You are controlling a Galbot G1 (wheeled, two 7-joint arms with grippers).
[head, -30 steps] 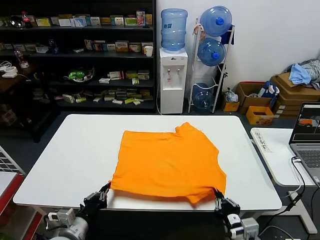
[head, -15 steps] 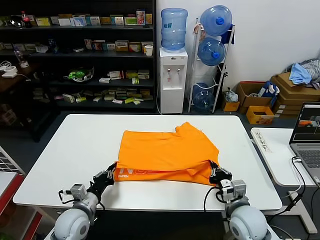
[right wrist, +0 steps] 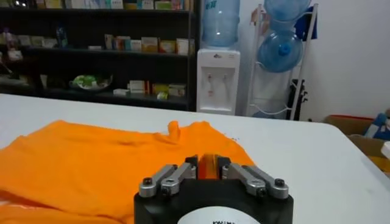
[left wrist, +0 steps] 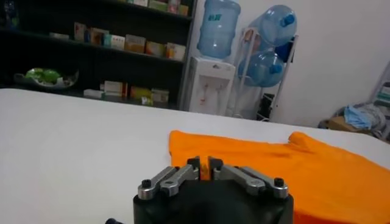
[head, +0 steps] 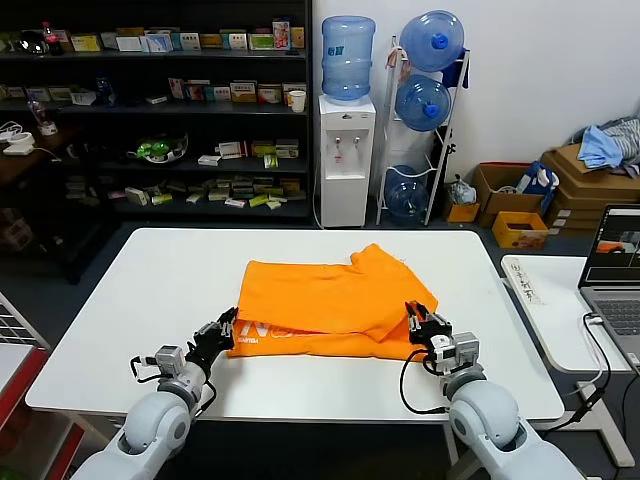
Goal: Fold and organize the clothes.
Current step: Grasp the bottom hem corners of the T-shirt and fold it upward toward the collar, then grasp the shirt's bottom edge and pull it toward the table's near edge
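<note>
The orange T-shirt (head: 330, 295) lies in the middle of the white table (head: 140, 280), its near part folded back over itself so that a strip with white lettering (head: 258, 333) faces up. My left gripper (head: 225, 325) sits low at the fold's left corner, its jaws almost together but no longer pinching the shirt (left wrist: 292, 164). At the fold's right corner my right gripper (head: 416, 320) has its jaws parted, and orange cloth (right wrist: 91, 158) still lies loosely in the gap (right wrist: 208, 163).
A second white table with a laptop (head: 620, 275) stands to the right. Behind the table are dark shelves (head: 160, 110), a water dispenser (head: 346, 150) and a rack of bottles (head: 425, 100). Bare tabletop surrounds the shirt on all sides.
Both grippers carried the shirt's near hem from the table's front edge up over the shirt, folding it and turning the lettering upward. The right jaws have parted.
</note>
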